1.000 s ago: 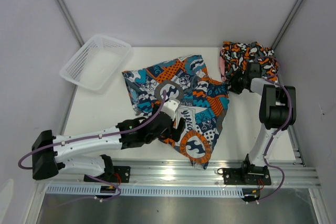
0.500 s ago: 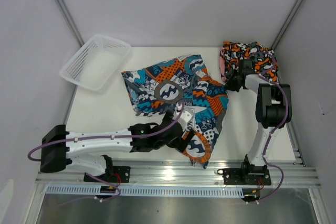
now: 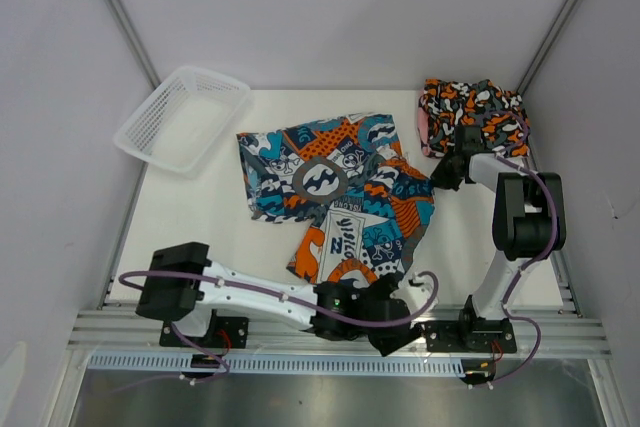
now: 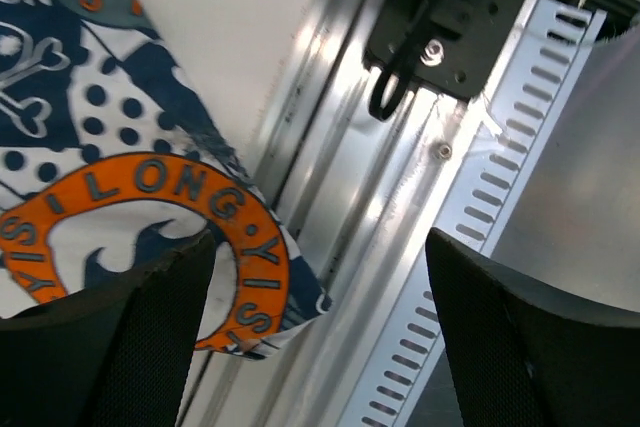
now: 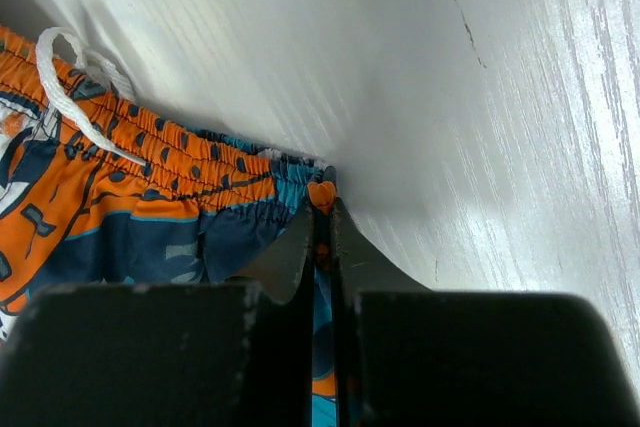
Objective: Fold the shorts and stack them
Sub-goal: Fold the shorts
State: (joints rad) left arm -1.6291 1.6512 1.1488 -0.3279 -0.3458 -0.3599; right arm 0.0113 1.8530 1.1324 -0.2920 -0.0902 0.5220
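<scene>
The teal-navy shorts (image 3: pixel 335 197) lie spread out in the middle of the table, with an orange ring print at the near hem (image 4: pixel 150 217). My right gripper (image 3: pixel 441 179) is shut on the corner of their orange elastic waistband (image 5: pixel 322 209), beside the white drawstring (image 5: pixel 70 77). The black shorts with orange-white blotches (image 3: pixel 472 109) sit bunched at the back right, and a sliver of the pink shorts (image 3: pixel 422 125) shows at their left edge. My left gripper (image 3: pixel 398 332) hangs open over the front rail just past the near hem, with nothing between its fingers (image 4: pixel 100 347).
A white mesh basket (image 3: pixel 182 117) stands tilted at the back left corner. An aluminium rail (image 4: pixel 400 197) runs along the table's near edge, and the right arm's black base mount (image 4: pixel 450 7) is bolted to it close to my left gripper.
The left arm swung from the middle of the teal-navy shorts down to the front rail. The right gripper shut on the waistband corner. The near hem shifted left.
</scene>
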